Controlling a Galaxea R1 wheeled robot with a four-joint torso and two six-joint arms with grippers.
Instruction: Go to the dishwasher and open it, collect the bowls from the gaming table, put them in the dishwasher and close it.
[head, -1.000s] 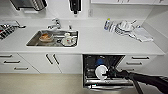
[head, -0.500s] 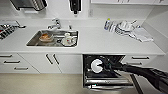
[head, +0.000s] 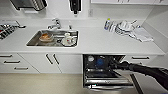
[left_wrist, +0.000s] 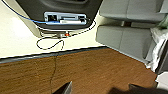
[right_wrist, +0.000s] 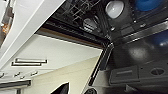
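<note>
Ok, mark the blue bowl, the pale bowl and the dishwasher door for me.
blue bowl (head: 100, 61), head view, on its blue face inside the upper rack.
pale bowl (right_wrist: 114, 9), right wrist view, on its white middle.
dishwasher door (head: 110, 82), head view, on the lowered door's inner panel.

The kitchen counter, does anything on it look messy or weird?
A bit messy: crumpled white cloths lie heaped beside stacked dishes on the counter's right end. Dirty dishes sit in the sink. Nothing looks spilled or broken.

The right arm (head: 147, 71) has apparently drawn back from the dishwasher (head: 105, 72).
</note>
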